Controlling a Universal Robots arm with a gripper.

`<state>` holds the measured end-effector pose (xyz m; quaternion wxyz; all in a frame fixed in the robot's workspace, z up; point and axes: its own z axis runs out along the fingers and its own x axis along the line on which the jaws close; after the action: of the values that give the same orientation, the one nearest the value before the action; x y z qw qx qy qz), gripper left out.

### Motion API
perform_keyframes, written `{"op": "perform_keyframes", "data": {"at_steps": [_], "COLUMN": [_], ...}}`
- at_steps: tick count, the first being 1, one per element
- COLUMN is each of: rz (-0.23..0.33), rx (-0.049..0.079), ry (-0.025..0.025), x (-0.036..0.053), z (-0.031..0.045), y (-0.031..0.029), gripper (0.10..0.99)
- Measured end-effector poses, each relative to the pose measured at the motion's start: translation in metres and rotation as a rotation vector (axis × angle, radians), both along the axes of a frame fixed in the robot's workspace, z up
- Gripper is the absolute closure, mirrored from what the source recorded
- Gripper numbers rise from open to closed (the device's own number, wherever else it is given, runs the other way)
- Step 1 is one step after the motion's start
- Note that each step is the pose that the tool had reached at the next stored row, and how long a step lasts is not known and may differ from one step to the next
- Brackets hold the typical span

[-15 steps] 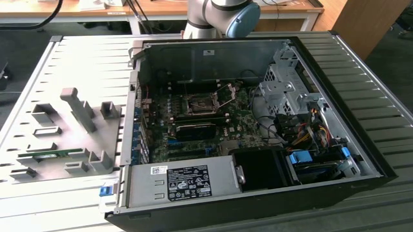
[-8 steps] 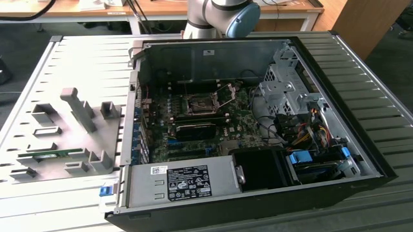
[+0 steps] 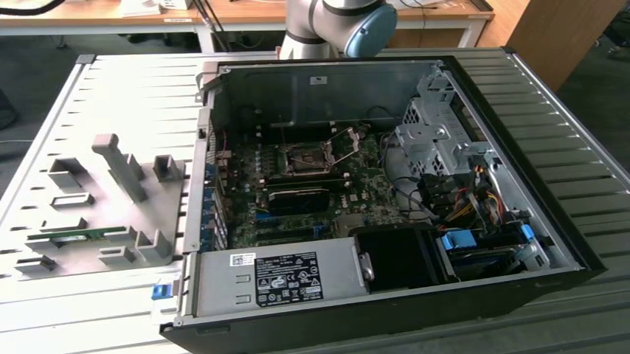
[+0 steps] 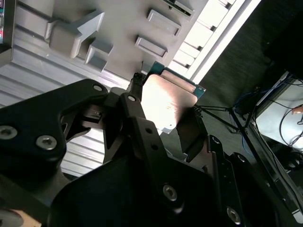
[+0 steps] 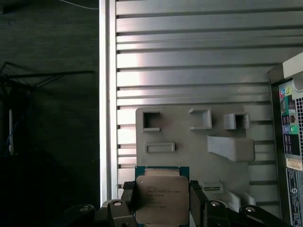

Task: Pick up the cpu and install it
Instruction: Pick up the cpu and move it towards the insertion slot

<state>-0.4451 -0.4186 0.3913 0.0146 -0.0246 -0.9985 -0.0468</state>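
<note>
Gripper: closed on cpu, whose lower edge is cut off.
Surface: ribbed table, grey jig laid on it.
Room: dark floor seen beyond.

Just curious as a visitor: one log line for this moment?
gripper: shut on cpu | cpu: held above grey holder plate | install: not done
</note>
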Motion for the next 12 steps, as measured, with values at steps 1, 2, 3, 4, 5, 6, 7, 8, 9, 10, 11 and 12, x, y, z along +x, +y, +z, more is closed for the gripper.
{"op": "perform_keyframes", "data": {"at_steps": [1, 2, 3, 4, 5, 6, 7, 8, 9, 10, 11, 12], "rz": [-0.001, -0.001, -0.002, -0.002, -0.003, -0.003, -0.004, -0.004, -0.005, -0.005, -0.005, -0.006], "rx": [0.000, 0.000, 0.000, 0.000, 0.000, 0.000, 0.000, 0.000, 0.000, 0.000, 0.000, 0.000], "ry": [0.0001, 0.0000, 0.0000, 0.0000, 0.0000, 0.0000, 0.0000, 0.0001, 0.0002, 0.0000, 0.0000, 0.0000], "x": [0.0000, 0.0000, 0.0000, 0.0000, 0.0000, 0.0000, 0.0000, 0.0000, 0.0000, 0.0000, 0.0000, 0.0000], "z": [0.0017, 0.0032, 0.0050, 0.0069, 0.0087, 0.0107, 0.0127, 0.0150, 0.0174, 0.0195, 0.0217, 0.0240], "y": [0.0000, 0.0000, 0.0000, 0.0000, 0.0000, 0.0000, 0.0000, 0.0000, 0.0001, 0.0001, 0.0001, 0.0001], "gripper": [0.545, 0.545, 0.545, 0.545, 0.545, 0.545, 0.545, 0.545, 0.545, 0.545, 0.545, 0.545]}}
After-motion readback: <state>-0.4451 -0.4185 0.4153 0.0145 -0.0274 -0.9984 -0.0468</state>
